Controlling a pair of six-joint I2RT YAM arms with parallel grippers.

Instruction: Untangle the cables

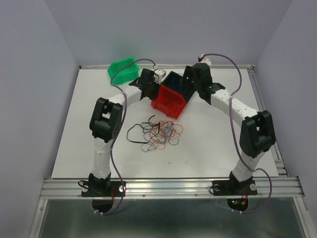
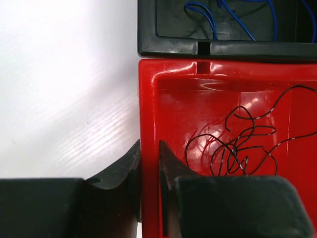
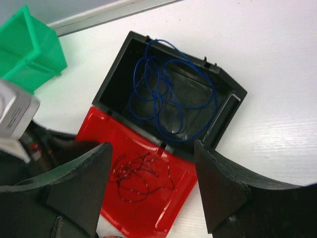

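A tangle of thin red, black, blue and orange cables [image 1: 159, 133] lies on the white table [image 1: 208, 144] in front of two joined bins. My left gripper [image 1: 152, 92] [image 2: 148, 145] is shut on the left wall of the red bin [image 1: 170, 102] [image 2: 148, 99], one finger inside and one outside. A dark cable [image 2: 242, 146] [image 3: 138, 176] lies loose in that bin. My right gripper [image 1: 188, 83] [image 3: 151, 183] hovers open above the bins with nothing between its fingers. A blue cable [image 3: 168, 94] [image 2: 233, 17] is coiled in the black bin [image 1: 174, 81] [image 3: 225, 106].
A green bin [image 1: 124, 70] [image 3: 29, 49] stands at the back left near the table's far edge. The black bin adjoins the red bin's far side. Grey walls enclose the table on three sides.
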